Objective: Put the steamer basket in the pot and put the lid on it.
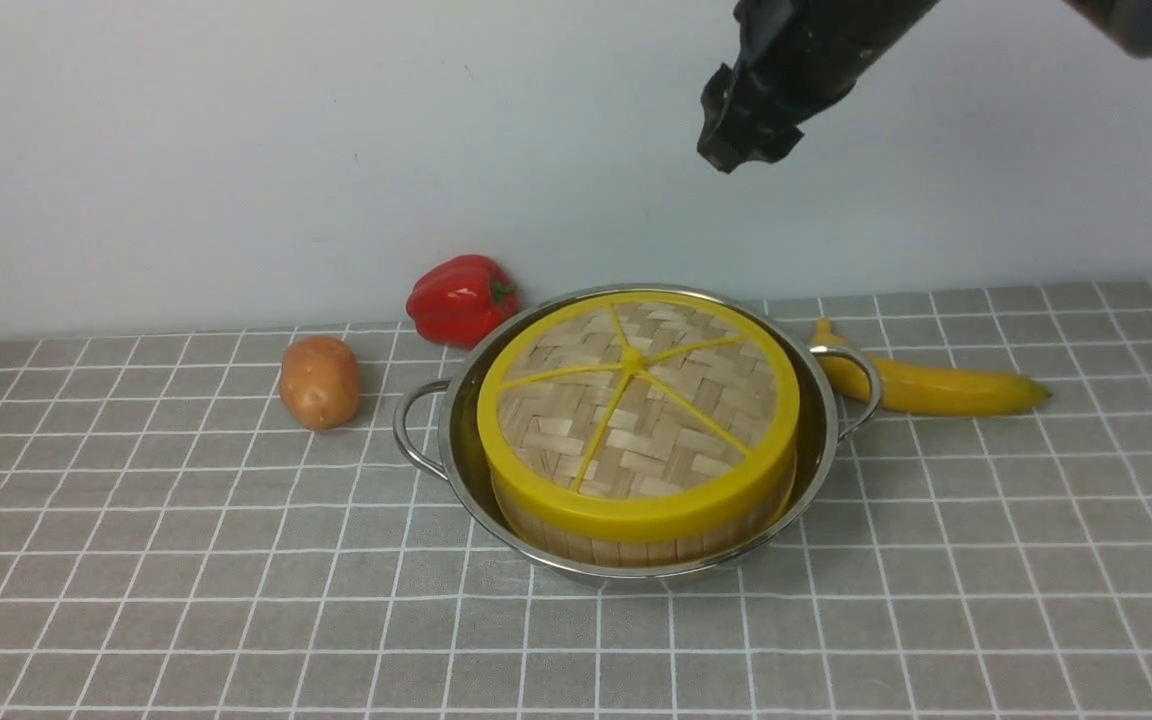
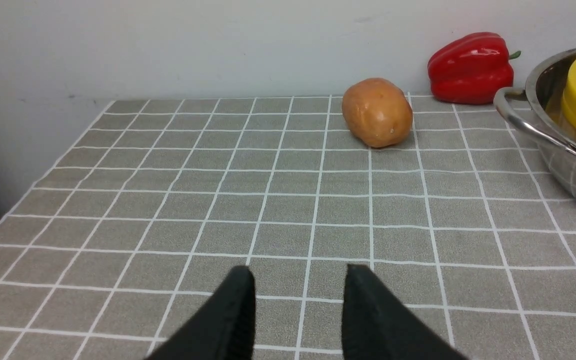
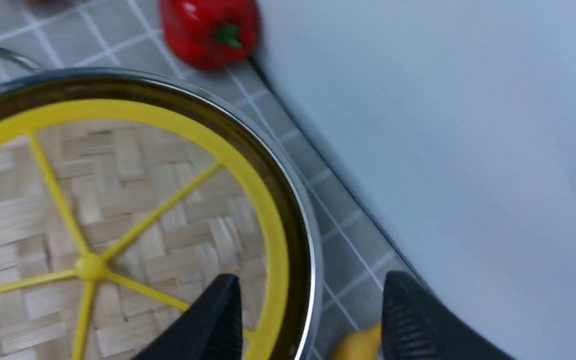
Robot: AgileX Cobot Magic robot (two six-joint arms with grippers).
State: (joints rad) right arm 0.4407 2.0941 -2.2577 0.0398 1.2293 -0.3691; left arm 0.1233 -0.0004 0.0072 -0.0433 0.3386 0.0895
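Since the steamer basket (image 1: 636,548) already sits inside the steel pot (image 1: 464,488), with only its bamboo slats showing under the yellow rim of the woven lid (image 1: 636,400), both parts of the job look done from where I stand. The lid lies flat across the basket and its yellow spokes meet near the middle. I judge it properly seated, though the far edge is hard to check.

The right gripper (image 1: 741,150) hangs high above the pot's far right side, well clear of the lid. In its wrist view the two black fingers are spread with nothing between them. That height and emptiness suit an arm that has nothing left to carry. The left gripper (image 2: 298,272) is low over bare grey tiles of the surface (image 1: 136,560), to the left of the pot, fingers parted and empty, kept out of the other arm's way.

A potato (image 1: 319,381) and a red bell pepper (image 1: 461,298) lie on the pot's left, and a banana (image 1: 936,388) lies just beside its right handle. None of them is in the pot.
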